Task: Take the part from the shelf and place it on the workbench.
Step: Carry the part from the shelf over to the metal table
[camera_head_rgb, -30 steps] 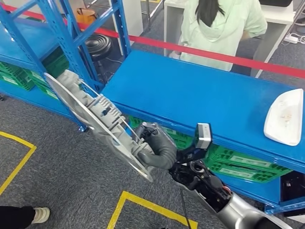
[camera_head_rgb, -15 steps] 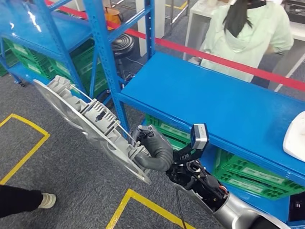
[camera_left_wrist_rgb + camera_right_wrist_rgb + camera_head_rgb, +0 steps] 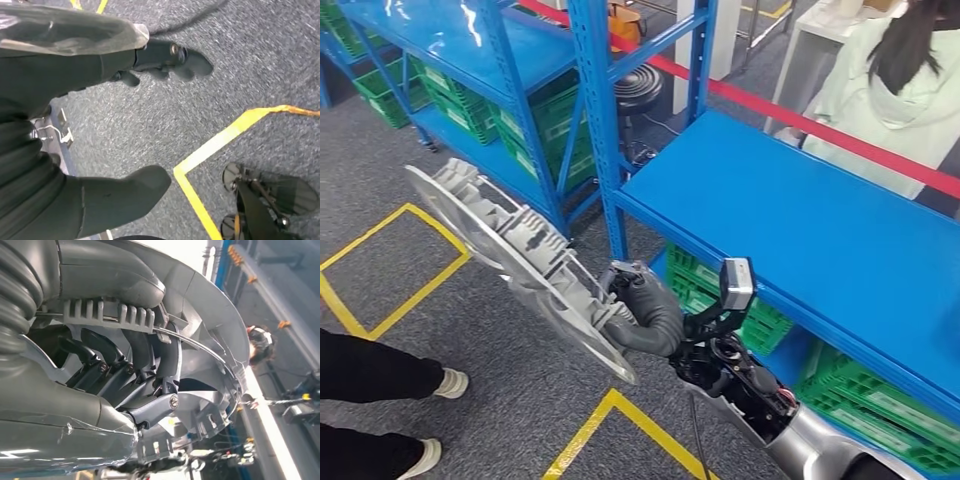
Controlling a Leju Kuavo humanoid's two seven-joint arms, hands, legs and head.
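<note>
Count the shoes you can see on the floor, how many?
2. One white shoe rests on the grey carpet at the picture's lower left in the head view, and another white shoe lies nearer the bottom edge. Others may be out of frame.

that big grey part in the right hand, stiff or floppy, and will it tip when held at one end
Probably stiff: the grey part juts straight out unsupported. The right hand grips one end, so it likely levers downward. Its ribbed body looks like moulded plastic, possibly light.

A workshop: blue steel shelving (image 3: 599,110), green crates (image 3: 554,130) (stacked below), floor tape (image 3: 403,290).
</note>
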